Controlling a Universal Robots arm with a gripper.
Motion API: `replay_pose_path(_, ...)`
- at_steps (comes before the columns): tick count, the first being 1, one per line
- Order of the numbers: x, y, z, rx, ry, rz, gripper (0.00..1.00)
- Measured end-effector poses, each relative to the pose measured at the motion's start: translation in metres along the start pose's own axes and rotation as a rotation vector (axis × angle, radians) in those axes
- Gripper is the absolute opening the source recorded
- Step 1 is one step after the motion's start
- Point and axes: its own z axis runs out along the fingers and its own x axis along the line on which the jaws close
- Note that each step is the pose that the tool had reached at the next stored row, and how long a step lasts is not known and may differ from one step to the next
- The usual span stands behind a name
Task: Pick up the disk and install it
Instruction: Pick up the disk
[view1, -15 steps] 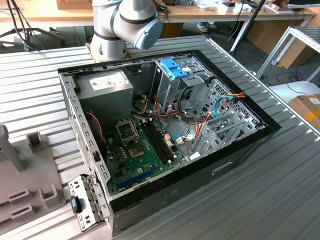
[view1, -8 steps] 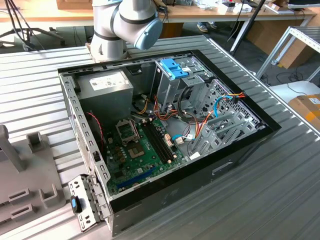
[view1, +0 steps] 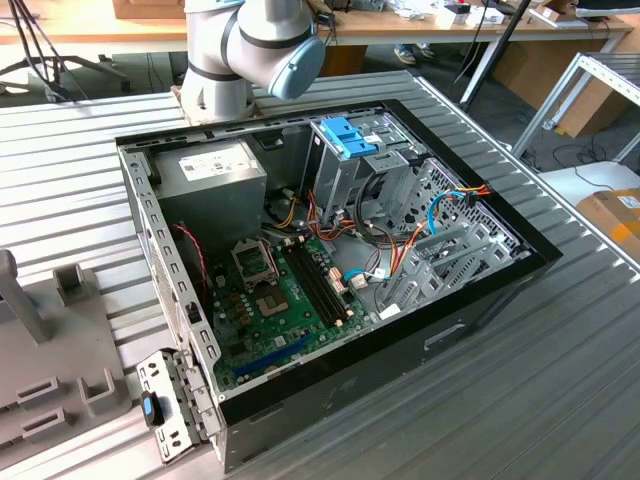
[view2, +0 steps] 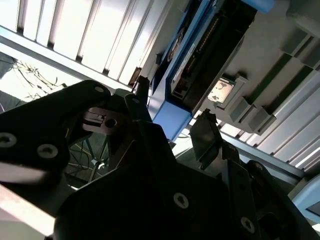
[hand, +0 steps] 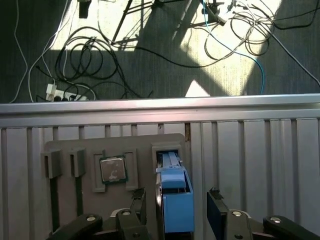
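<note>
My pincer (hand: 177, 194) aimed down over the grey holder (hand: 75, 150) on the ribbed table (hand: 260, 160), fingers (hand: 216, 207) spread wide either side of the disk (hand: 176, 212), clamping nothing, disk upright on edge in holder slot, arm base (view1: 215, 85) beyond the open computer case (view1: 470, 310).

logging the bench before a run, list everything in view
flat grey metal disk in light-blue plastic bracket: 1, on edge in a fixture slot
square silver processor chip: 1, seated in the fixture beside the disk
grey slotted fixture block: 1, on the table
ribbed metal table: 1, silver, under the case
open black computer case: 1, on the table
grey power-supply box: 1, inside the case
loose cables: many, black and white, on the floor
grey robot arm: 1, mounted beside the case
jaws: 2, black, open, flanking the disk
</note>
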Motion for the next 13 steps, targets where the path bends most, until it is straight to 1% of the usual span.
replay_pose_path(5, 0.0001, -0.0001, 0.0024, 0.0, 0.0, 0.0, 0.6)
replay_pose_path(13, 0.0001, -0.0001, 0.0027, 0.0, 0.0, 0.0, 0.6)
